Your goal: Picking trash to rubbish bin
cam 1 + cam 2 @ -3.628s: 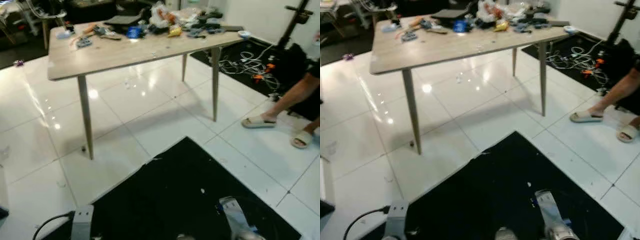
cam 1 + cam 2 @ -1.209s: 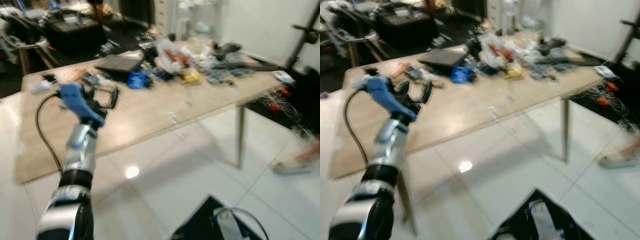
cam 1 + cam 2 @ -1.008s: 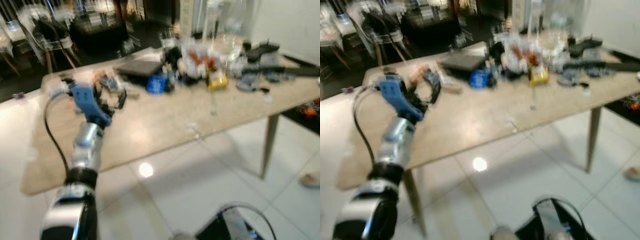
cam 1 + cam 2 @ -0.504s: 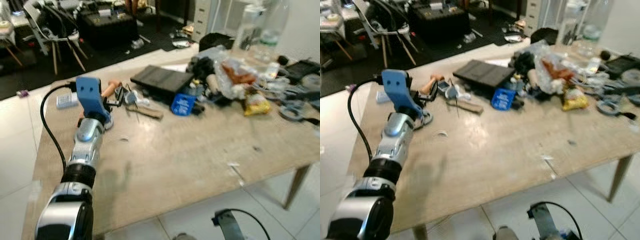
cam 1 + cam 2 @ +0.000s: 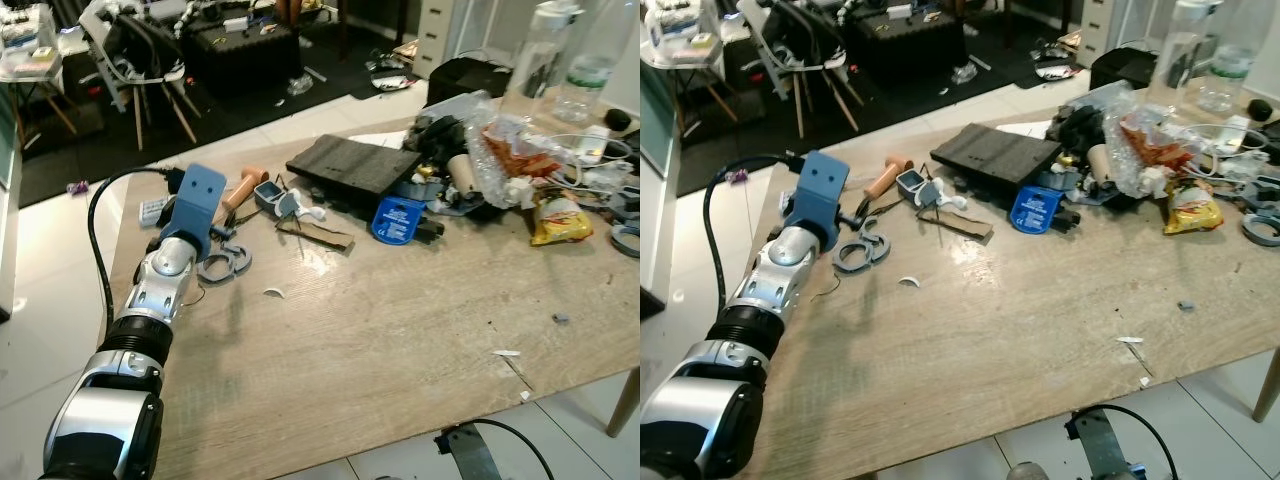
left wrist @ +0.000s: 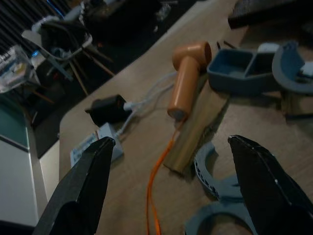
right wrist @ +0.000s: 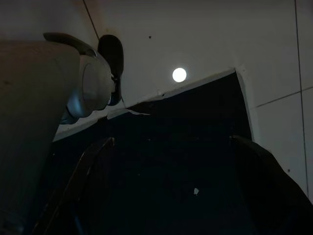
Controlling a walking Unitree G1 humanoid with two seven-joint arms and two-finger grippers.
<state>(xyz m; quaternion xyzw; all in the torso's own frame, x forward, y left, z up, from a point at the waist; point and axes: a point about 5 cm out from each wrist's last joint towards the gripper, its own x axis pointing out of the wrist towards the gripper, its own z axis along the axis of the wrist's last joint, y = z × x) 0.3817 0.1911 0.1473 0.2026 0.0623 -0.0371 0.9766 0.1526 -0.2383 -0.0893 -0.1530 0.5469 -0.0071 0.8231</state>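
While my left gripper (image 6: pixel 168 161) hangs wide open and empty at left over the table (image 5: pixel 400 330), the trash scrap (image 5: pixel 273 293) sits just right; reaching carelessly, I could snag the orange cable (image 6: pixel 151 196).

Light wood table (image 5: pixel 400 330) on glossy white tile floor (image 5: pixel 60 240) — dark mat (image 5: pixel 110 150), chairs (image 5: pixel 130 60) perhaps, behind.

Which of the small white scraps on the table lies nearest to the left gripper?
The curved white scrap beside the grey rings, just to the right of the left gripper; the other scraps lie far across the table.
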